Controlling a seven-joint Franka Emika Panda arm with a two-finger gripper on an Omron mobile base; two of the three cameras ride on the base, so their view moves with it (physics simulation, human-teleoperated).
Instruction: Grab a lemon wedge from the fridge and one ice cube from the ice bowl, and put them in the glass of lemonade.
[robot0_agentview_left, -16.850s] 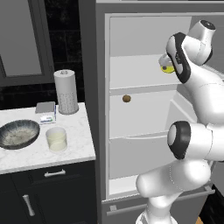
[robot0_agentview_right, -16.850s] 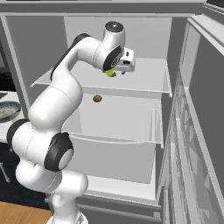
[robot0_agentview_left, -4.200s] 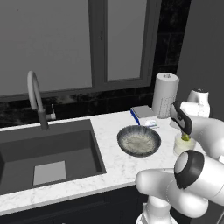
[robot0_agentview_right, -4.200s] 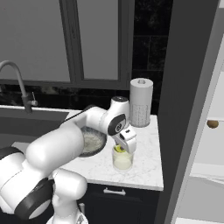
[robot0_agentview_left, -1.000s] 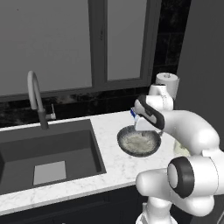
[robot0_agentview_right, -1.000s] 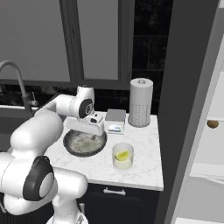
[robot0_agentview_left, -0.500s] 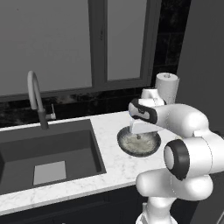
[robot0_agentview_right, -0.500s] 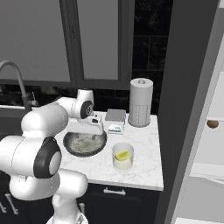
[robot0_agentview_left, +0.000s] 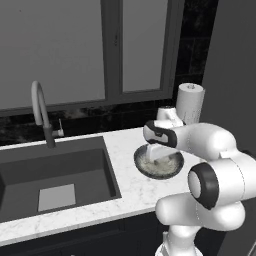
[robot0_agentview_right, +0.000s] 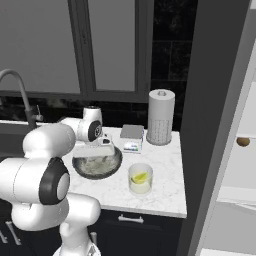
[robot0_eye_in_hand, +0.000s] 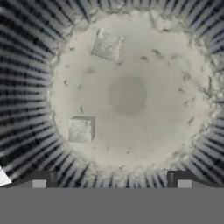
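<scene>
The ice bowl (robot0_agentview_right: 95, 169), dark outside and speckled whitish inside, sits on the marble counter left of the glass of lemonade (robot0_agentview_right: 140, 185). A yellow lemon wedge (robot0_agentview_right: 140, 177) lies in that glass. My gripper (robot0_agentview_right: 101, 151) points down into the ice bowl (robot0_agentview_left: 169, 167), open with nothing between its fingers. In the hand view two ice cubes lie on the floor of the ice bowl (robot0_eye_in_hand: 131, 96): one ice cube (robot0_eye_in_hand: 80, 129) is near the left fingertip (robot0_eye_in_hand: 38, 179) and the other ice cube (robot0_eye_in_hand: 107, 44) is farther off. My gripper (robot0_eye_in_hand: 110, 181) touches neither. The fridge (robot0_agentview_right: 220, 125) stands open at the right.
A white paper towel roll (robot0_agentview_right: 160, 117) and a small grey box (robot0_agentview_right: 132, 136) stand behind the glass. A dark sink (robot0_agentview_left: 50, 175) with a curved tap (robot0_agentview_left: 42, 112) lies left of the bowl. A small brown item (robot0_agentview_right: 243, 141) rests on a fridge shelf.
Over the last second the hand has moved left and down over the bowl, still open. Earlier the base drove from the fridge to the counter, and the lemon wedge now lies in the glass.
</scene>
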